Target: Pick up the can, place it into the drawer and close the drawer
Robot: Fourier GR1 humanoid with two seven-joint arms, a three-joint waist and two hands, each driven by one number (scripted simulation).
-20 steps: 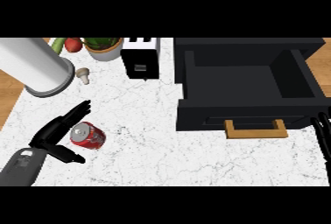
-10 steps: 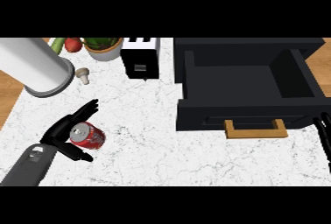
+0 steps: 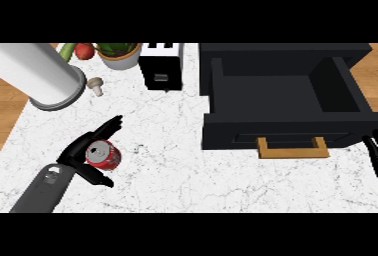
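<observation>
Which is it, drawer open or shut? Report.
Open: the drawer is pulled out from its cabinet toward the robot, its inside showing from above.

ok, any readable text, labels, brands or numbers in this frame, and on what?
None can be read.
Red metal can: any print on its side is too blurred to read.
Black toaster: only a small pale part shows, no characters.
Black open drawer: no label or sign visible.

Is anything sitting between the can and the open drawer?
Nothing visible: bare counter lies between the can and the drawer. The toaster stands farther back, off that path. Only the drawer's own front wall must be cleared.
</observation>
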